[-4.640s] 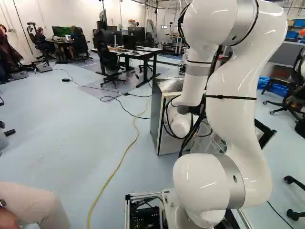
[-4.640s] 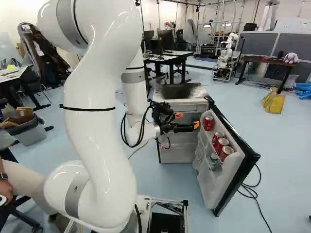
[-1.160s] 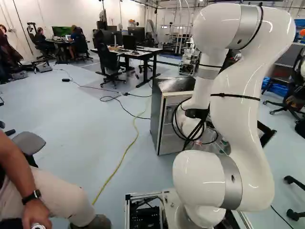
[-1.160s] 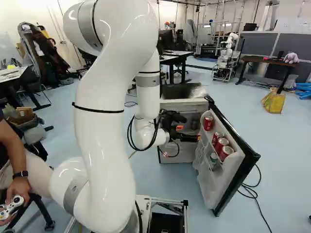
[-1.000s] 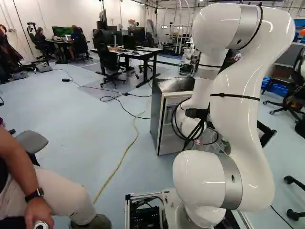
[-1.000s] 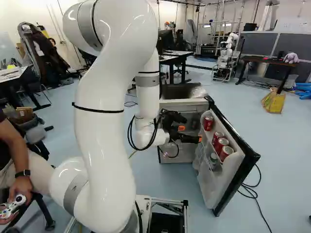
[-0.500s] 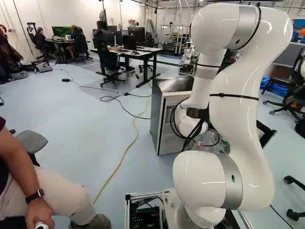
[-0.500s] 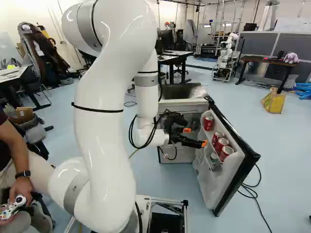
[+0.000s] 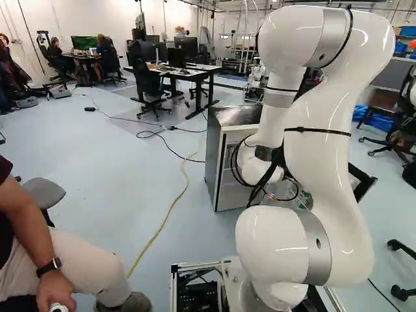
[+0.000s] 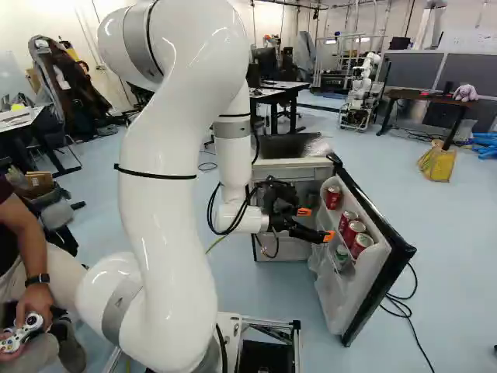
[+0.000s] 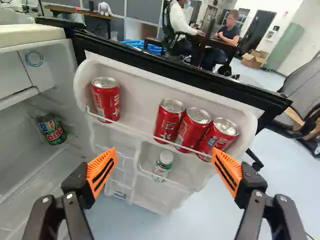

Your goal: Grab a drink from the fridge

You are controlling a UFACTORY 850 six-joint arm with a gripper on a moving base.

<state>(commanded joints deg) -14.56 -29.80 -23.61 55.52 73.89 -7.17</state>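
The pincer is spread wide and empty, facing the door rack that likely keeps those red cans from tipping; that gap should straddle one!

We can see a yellow cable snaking across the floor. In our right base view, another robot stands near a dark tabletop bearing a pale soft toy, with a yellow bag close by.
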